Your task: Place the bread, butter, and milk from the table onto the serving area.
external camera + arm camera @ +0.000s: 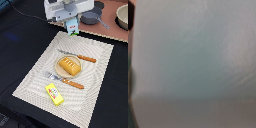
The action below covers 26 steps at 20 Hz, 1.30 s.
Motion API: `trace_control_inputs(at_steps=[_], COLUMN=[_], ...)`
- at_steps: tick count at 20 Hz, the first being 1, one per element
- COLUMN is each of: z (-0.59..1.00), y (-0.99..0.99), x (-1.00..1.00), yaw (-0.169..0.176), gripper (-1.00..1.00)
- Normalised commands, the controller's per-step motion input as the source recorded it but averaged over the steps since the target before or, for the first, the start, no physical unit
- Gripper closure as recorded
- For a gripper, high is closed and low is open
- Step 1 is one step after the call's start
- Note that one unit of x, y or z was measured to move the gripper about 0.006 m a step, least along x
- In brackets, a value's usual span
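milk [73, 27] carton's light but its thin walls dent, so squeeze the flat sides mid-body; the pincer [71, 22] is gripping it

Finely striped woven-looking serving area [35, 75]; glossy yellow butter [54, 94]; matt bread [69, 65].

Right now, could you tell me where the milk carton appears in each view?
Exterior view: the milk is held in the gripper, above the placemat's far edge.
Wrist view: only a blurred pale surface fills the frame; it may be the carton, but I cannot tell.
Shared landmark: none can be confirmed.
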Motion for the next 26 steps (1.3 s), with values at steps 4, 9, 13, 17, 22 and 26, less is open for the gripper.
trace_control_inputs(at_steps=[4, 9, 13, 17, 22, 26], z=[-0.25, -0.12, 0.64, 1.0, 1.0, 1.0], y=[0.11, 0.26, 0.24, 0.23, 0.12, 0.05], x=[0.87, 0.65, 0.53, 0.62, 0.57, 0.39], yaw=[-0.03, -0.015, -0.028, -0.05, -0.042, -0.023], gripper=[1.0, 1.0, -1.0, -1.0, -1.0, -1.0])
